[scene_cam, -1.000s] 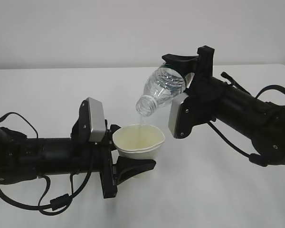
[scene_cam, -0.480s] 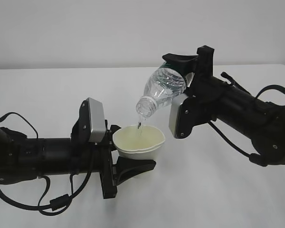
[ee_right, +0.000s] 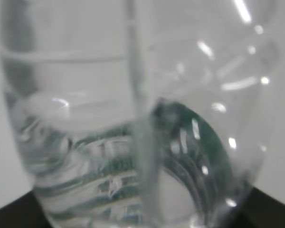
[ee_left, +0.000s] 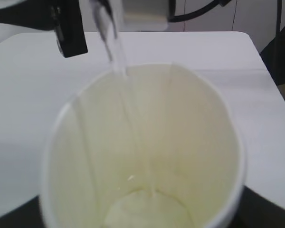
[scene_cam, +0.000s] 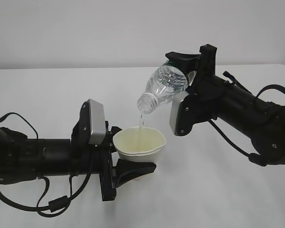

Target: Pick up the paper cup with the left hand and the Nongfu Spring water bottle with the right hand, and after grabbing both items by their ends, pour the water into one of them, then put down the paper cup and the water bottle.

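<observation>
Above the paper cup rim, the Nongfu Spring water bottle mouth hangs clear.

You are looking at two matte black arms built from thick cylindrical segments. The left arm is carrying a silver-grey rectangular plate at its wrist, with thin black cables looping beneath. The right arm is wearing a matching grey plate and a black cable trailing under it.
</observation>
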